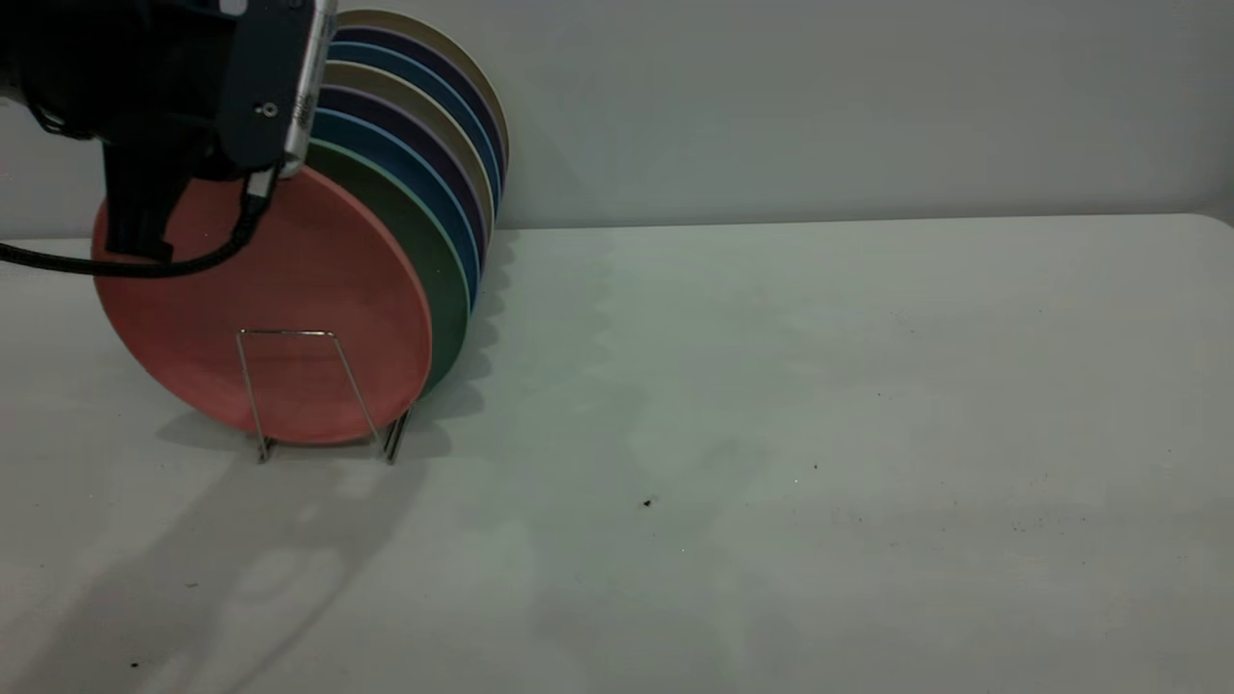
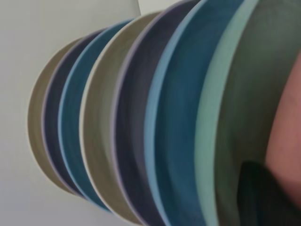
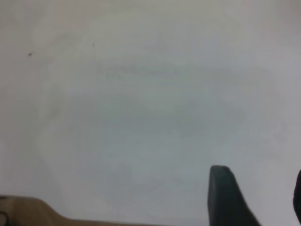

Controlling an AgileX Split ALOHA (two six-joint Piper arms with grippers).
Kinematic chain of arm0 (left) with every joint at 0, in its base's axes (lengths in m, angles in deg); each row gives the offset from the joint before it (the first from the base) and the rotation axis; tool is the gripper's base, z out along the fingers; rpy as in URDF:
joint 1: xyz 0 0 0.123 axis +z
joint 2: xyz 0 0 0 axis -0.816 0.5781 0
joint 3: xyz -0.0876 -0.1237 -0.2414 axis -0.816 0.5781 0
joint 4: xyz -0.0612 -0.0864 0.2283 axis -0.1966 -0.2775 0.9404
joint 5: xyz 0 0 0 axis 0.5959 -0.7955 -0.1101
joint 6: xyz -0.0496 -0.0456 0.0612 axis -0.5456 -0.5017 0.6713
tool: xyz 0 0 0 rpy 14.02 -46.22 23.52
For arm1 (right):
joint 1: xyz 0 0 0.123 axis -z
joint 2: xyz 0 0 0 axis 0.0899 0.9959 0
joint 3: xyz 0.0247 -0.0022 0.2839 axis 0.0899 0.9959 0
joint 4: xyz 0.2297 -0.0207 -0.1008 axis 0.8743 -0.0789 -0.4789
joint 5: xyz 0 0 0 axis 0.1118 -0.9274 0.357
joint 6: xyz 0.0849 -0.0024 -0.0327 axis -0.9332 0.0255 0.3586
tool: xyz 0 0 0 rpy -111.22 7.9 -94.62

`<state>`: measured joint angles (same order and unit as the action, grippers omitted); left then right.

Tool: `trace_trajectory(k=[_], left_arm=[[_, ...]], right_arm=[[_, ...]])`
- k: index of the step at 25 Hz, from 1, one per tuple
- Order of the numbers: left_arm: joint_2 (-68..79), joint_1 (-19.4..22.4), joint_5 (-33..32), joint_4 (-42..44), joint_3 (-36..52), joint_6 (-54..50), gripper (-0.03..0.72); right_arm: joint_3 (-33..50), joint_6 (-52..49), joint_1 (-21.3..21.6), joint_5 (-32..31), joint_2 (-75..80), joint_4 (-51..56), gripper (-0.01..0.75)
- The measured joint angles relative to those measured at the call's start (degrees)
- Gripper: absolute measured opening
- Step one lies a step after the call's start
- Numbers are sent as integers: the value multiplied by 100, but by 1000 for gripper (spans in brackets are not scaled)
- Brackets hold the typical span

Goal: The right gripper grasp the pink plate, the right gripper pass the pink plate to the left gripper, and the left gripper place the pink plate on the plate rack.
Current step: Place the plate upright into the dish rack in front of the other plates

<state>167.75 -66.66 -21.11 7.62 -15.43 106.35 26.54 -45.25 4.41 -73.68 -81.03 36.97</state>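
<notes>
I'm at the last step: the pink plate (image 1: 289,318) stands on edge in the plate rack (image 1: 289,386), frontmost, just before the teal-green plate (image 1: 424,260). My left gripper (image 1: 145,231) sits at the plate's top edge; I cannot tell whether it pinches the rim. Next I'd free it and lift straight away. The right gripper (image 3: 256,197), spread, hovers over bare desk (image 3: 141,94).

Salmon-pink plate (image 1: 289,318), dark-green plate (image 1: 439,280) behind it.

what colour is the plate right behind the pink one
Dark green plate with a lighter mint rim, clearest in the left wrist view.
</notes>
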Motion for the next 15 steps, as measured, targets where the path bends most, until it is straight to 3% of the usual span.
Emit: trace_trajectory(k=[15], left_arm=[[41, 0, 72, 0, 0, -210, 33]], right_arm=[[0, 0, 0, 5, 0, 0, 361]])
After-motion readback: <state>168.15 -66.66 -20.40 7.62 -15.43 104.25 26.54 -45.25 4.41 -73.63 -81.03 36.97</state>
